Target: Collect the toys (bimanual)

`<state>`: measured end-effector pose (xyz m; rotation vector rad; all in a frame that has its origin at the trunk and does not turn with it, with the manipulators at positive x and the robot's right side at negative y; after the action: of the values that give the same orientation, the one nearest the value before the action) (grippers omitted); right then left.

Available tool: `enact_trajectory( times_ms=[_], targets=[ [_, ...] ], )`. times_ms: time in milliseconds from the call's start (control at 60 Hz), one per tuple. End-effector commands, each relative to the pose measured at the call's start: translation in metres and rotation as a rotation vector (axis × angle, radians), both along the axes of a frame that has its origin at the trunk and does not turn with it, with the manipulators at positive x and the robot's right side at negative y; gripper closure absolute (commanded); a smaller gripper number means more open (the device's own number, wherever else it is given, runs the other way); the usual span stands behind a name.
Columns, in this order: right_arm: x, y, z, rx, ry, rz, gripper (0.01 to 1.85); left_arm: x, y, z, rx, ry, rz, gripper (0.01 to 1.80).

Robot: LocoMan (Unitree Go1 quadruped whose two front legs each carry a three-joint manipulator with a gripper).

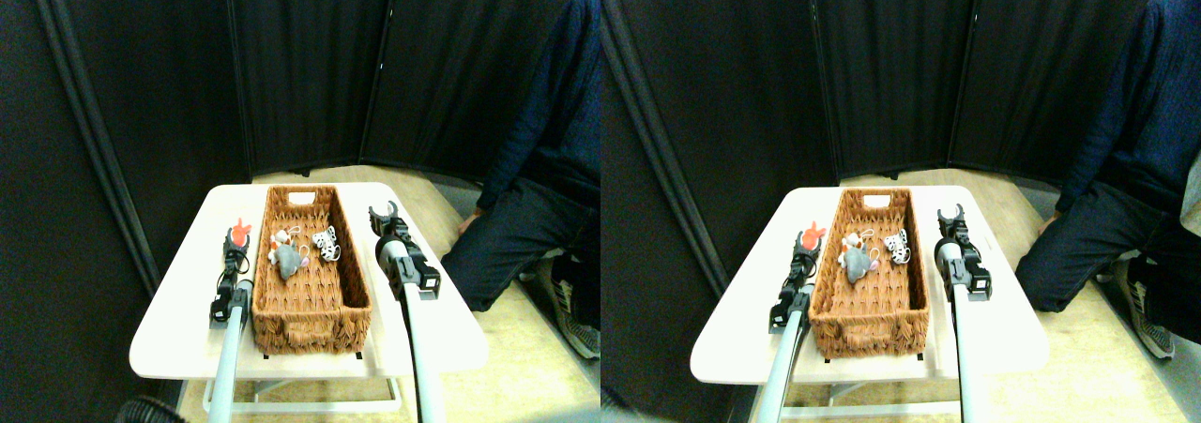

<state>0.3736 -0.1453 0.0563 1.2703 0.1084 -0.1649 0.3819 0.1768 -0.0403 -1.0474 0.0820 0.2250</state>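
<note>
My left gripper (235, 243) pinches the red toy (241, 229) beside the basket (310, 322); my right gripper (384, 215) is open, empty. The grey toy (287, 262) and spotted toy (326, 244) are already inside.

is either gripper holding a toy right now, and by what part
The left gripper appears shut on the red toy, gripping its lower end. The right gripper is open and empty.

My pale left arm reaches forward, its dark pincer (235, 242) closed on a small red plush toy (241, 229). My right pincer (383, 214) is spread wide, empty.
</note>
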Motion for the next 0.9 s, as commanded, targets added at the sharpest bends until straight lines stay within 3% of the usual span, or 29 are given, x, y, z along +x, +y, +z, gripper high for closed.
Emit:
enact_trajectory(
  times_ms=[17,250,500,567,667,900],
  targets=[
    [0.0,0.001,0.009,-0.006,-0.052,-0.002,1.56,0.002,-0.001,0.001,0.033,-0.059,0.017,1.8],
    [0.0,0.002,0.008,0.002,-0.049,-0.002,1.54,-0.006,0.004,0.023,0.018,-0.088,-0.016,1.8],
    [-0.002,0.002,0.009,0.004,-0.046,0.013,1.51,-0.015,0.002,0.065,0.066,-0.135,-0.111,1.8],
    [-0.002,0.001,0.009,0.002,-0.048,0.01,1.52,-0.015,0.002,0.079,0.059,-0.149,-0.171,1.8],
    [-0.002,0.001,0.008,-0.003,-0.056,0.004,1.51,-0.015,-0.001,0.092,0.037,-0.142,-0.184,1.8],
    [-0.001,0.0,0.009,-0.001,-0.059,-0.007,1.55,-0.012,-0.015,0.117,0.013,-0.122,-0.299,1.8]
  ],
)
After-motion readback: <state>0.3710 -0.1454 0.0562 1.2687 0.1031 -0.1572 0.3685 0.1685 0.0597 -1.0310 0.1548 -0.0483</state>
